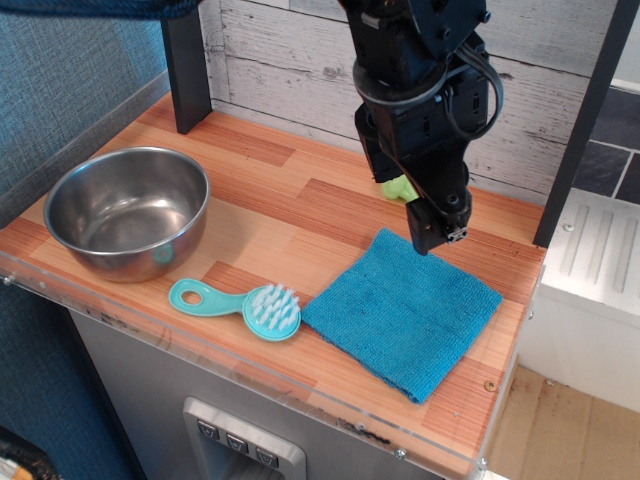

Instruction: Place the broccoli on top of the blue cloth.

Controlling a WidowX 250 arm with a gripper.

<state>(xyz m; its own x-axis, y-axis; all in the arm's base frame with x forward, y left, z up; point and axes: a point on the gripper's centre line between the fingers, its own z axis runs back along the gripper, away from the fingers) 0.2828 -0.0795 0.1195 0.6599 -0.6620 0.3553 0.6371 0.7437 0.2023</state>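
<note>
Teal-blue cloth: the blue cloth is lying flat on the wooden counter, turned diamond-wise, near the front right edge.
Gripper: the black gripper is hanging over the cloth's rear corner, pointing downward.
Fingers: they are open, but how wide is not showing clearly from this angle.
Broccoli: the broccoli is showing as a small yellow-green piece at the gripper's left side, behind the cloth; I cannot tell whether it is being held, as any contact is hidden.
Bowl: the steel bowl is sitting at the counter's left, well apart from the cloth.
Brush: the teal scrub brush is lying between bowl and cloth, bristles just beside the cloth's left corner.
</note>
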